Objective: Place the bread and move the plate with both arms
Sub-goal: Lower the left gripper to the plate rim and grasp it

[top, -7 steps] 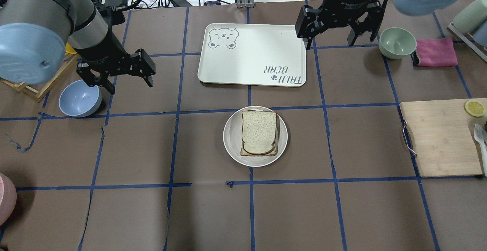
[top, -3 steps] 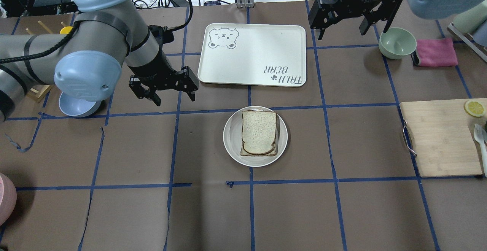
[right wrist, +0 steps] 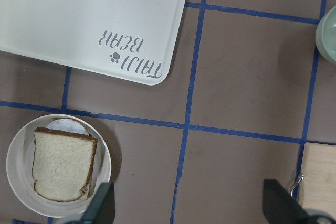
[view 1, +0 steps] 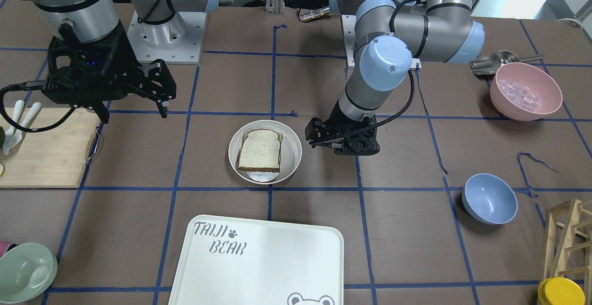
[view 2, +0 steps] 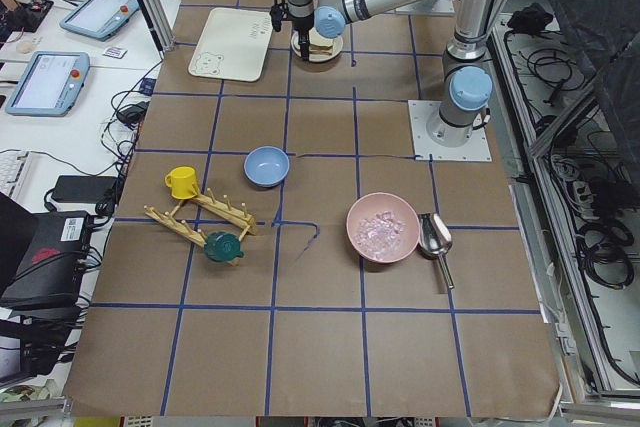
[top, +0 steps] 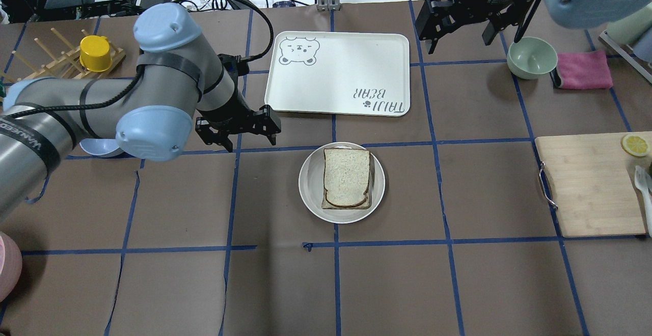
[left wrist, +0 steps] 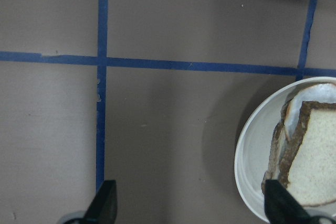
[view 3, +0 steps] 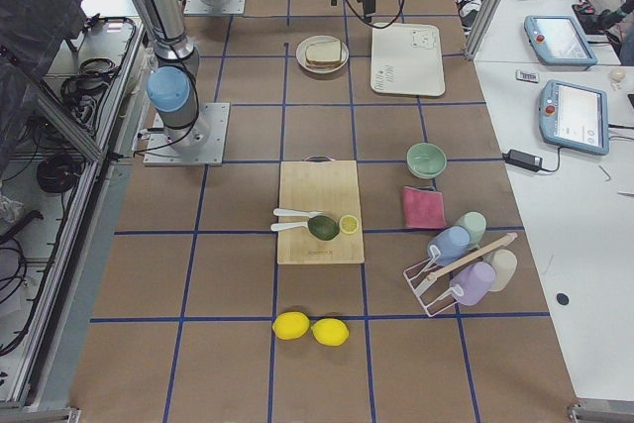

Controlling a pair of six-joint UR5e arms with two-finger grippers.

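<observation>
Front view: the plate [view 1: 292,150] sits mid-worktop [view 1: 407,231] with the bread [view 1: 259,150] flat on it; the left tool [view 1: 311,137] hangs just beside the plate's rim, fingers spread, holding nothing; the right tool [view 1: 132,111] hovers well apart from the plate, near the board [view 1: 41,152], likewise spread and empty; the tray [view 1: 277,259] lies past the plate, away from the robot.

Overhead: the bread covers most of the plate, domed end toward the robot; the left tool is between the plate and the tray's corner; the right tool is beside the green bowl [top: 532,56].

Left side view: the near arm stretches toward the plate; tools are too small to judge.

Right side view: the plate with bread lies near the tray.

Left wrist: two fingertips stand wide apart, one over the plate's rim, one over bare worktop; contact cannot be told.

Right wrist: fingertips wide apart; plate and bread are far below.
</observation>
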